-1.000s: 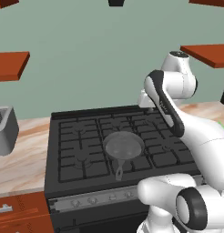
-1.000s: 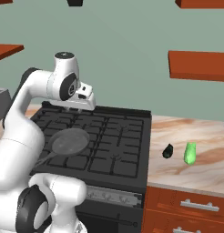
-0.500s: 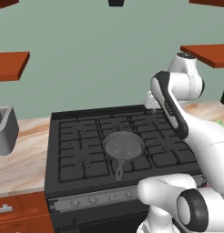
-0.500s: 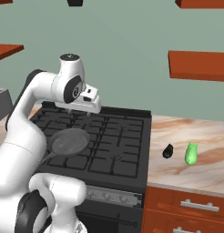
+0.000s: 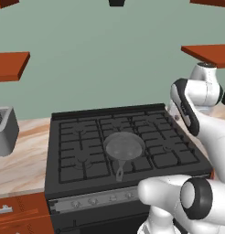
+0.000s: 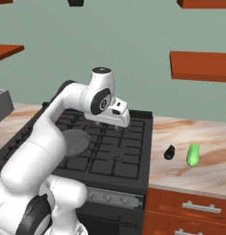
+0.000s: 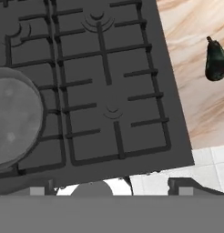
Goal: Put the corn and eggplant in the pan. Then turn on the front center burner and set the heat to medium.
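Note:
The pan [image 5: 125, 146] sits empty on the front center burner [image 5: 132, 162] of the black stove, its handle toward the front edge; it also shows as the pan [image 6: 73, 141] and the pan [image 7: 13, 120]. On the marble counter right of the stove lie the small dark eggplant [image 6: 169, 152] and, beside it, the green corn [image 6: 193, 154]. The eggplant [image 7: 216, 59] appears at the hand view's upper right. My gripper [image 6: 119, 121] hangs open and empty above the stove's right half, between the pan and the vegetables. Its fingertips [image 7: 189, 185] stand wide apart.
A row of knobs [image 6: 115, 198] runs along the stove's front panel. A grey toaster [image 5: 4, 130] stands on the left counter. Brown wall shelves [image 6: 200, 66] hang above the right counter. Drawers [image 6: 197, 209] lie below the counter.
The arm has swung right across the stove toward the counter with the vegetables, and the hand has come a little lower. Its jaws have gone from shut to open.

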Controlling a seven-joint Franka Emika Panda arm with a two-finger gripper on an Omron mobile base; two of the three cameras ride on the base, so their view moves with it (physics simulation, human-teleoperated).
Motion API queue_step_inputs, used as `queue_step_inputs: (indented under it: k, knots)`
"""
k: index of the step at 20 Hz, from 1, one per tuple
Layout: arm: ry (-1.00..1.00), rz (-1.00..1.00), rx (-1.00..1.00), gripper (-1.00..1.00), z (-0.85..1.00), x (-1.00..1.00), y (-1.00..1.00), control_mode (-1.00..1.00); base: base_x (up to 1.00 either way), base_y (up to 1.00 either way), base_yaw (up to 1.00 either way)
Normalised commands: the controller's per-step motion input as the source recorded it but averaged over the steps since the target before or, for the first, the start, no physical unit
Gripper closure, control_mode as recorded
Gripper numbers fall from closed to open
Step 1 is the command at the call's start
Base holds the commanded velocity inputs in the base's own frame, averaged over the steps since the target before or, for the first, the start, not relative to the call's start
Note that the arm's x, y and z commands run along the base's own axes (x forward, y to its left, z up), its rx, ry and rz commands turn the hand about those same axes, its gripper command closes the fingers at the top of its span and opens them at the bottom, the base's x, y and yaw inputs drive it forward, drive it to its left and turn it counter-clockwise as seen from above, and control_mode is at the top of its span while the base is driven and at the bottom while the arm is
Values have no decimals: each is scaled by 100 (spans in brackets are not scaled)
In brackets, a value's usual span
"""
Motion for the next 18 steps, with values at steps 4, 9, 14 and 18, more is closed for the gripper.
queue_step_inputs:
  k: [4, 9, 14, 18]
  knots:
    - [8, -20, -3, -100, -75, 0, -64, -100, 0, 0, 0]
    - [1, -22, -4, -100, -87, 13, -43, -100, 0, 0, 0]
    - [-3, -12, 0, -100, -38, 34, -26, -100, 0, 0, 0]
    - [-2, -3, 0, -100, -14, 49, -43, -100, 0, 0, 0]
